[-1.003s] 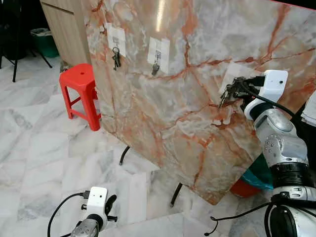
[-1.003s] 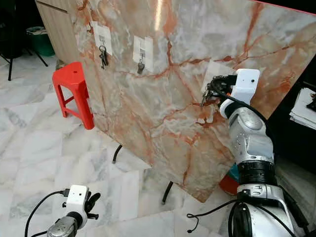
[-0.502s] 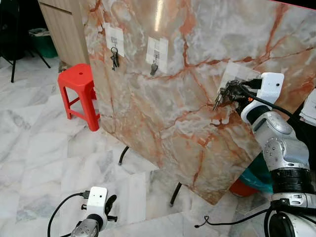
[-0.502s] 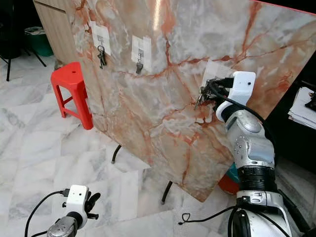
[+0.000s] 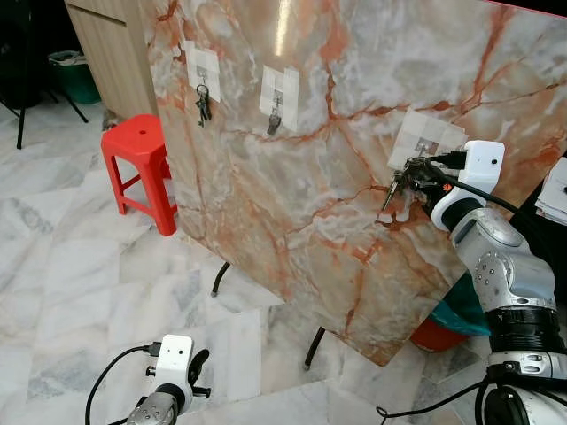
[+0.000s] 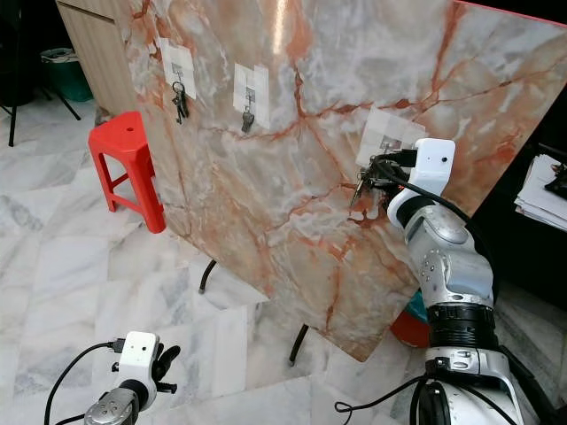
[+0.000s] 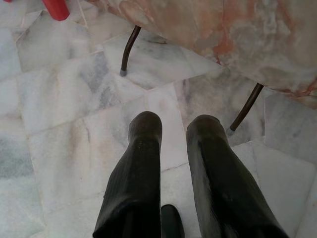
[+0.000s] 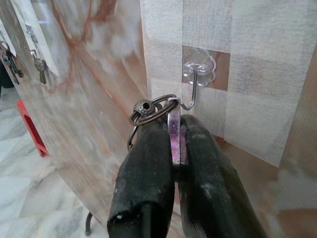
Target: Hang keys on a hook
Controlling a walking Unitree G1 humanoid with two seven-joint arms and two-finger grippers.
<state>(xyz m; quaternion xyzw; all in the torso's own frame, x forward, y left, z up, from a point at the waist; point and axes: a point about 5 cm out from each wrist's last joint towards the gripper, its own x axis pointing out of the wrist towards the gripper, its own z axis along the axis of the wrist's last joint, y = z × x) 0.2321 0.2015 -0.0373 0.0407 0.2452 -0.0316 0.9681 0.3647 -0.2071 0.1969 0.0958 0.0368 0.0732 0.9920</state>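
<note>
right gripper: raised to the marble slab, fingers clamped on the keys
keys: held by a purple tag pinched between the fingers, ring sitting just below the hook, right by its wire tip; can't be told if it's touching
hook: clear plastic, stuck on a taped white patch on the slab's right part
left gripper: hung low over the marble floor, fingers a bit apart, nothing held
other hooks: two more patches up left, keys hung on each
stool: red, parked beside the slab's left edge
</note>
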